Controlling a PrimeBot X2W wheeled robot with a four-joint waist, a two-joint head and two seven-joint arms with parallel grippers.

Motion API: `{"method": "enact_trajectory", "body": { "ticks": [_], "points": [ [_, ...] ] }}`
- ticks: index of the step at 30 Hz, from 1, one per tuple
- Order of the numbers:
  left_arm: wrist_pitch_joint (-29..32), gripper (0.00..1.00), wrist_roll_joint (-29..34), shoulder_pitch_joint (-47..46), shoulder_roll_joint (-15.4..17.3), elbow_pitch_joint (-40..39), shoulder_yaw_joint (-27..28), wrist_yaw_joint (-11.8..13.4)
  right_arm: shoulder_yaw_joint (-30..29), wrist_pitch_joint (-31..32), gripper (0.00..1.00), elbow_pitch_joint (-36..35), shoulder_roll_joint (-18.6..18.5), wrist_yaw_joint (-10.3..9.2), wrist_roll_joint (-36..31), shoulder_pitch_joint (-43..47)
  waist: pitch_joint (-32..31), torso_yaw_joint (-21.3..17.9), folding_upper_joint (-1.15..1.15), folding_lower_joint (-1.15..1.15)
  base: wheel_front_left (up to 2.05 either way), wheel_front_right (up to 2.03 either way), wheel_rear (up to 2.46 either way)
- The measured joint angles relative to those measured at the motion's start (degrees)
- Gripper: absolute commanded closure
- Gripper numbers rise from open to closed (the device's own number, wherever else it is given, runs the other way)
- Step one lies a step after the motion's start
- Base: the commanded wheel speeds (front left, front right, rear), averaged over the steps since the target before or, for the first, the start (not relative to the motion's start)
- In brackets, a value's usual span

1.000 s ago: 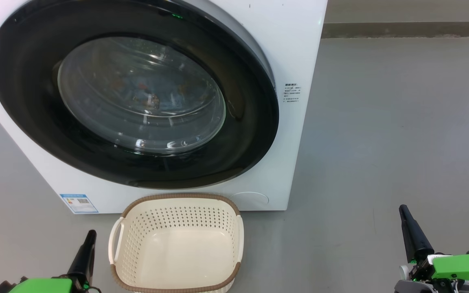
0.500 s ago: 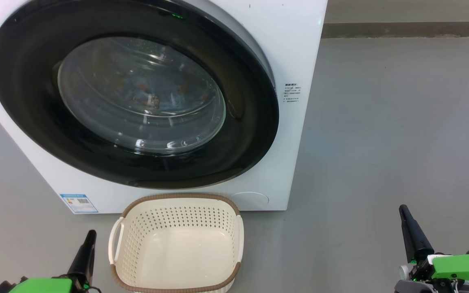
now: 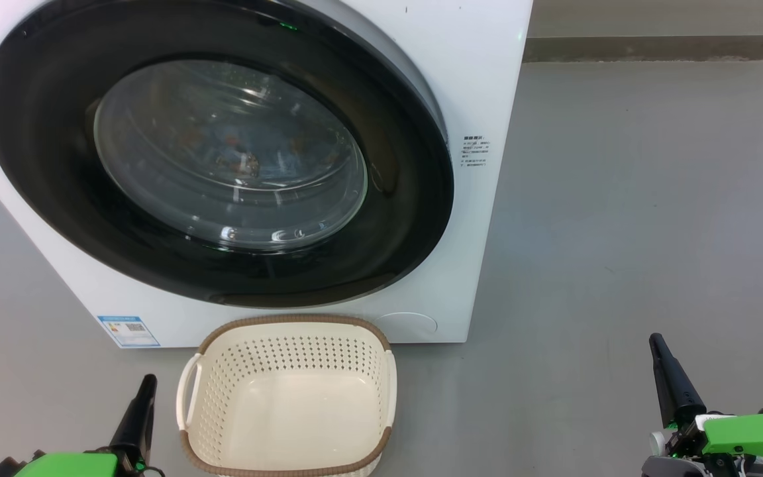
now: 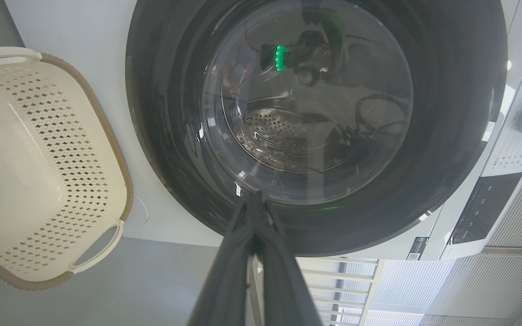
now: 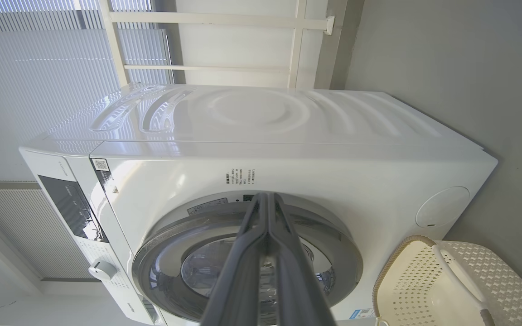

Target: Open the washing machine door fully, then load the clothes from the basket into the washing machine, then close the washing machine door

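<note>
Currently both arms are idling low: the left gripper (image 3: pixel 148 383) and right gripper (image 3: pixel 656 343) are sitting with fingers pressed together, holding nothing. The washing machine door (image 3: pixel 44 132) is looking shut, ahead of and above the empty basket (image 3: pixel 292 320). Blue, orange-flecked clothes (image 3: pixel 242 158) are showing faintly behind its glass. The left gripper is lying nearer the door; the task is looking finished.
</note>
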Motion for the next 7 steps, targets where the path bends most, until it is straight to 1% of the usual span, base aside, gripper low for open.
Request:
{"method": "enact_trajectory", "body": {
  "ticks": [7],
  "points": [
    [0.0,1.0,0.0,0.0,0.0,0.0,0.01,0.0,0.0,0.0,1.0,0.0,0.0,0.0,0.0,0.0,0.0,0.0,0.0,0.0,0.0,0.0,0.0]
  ]
}}
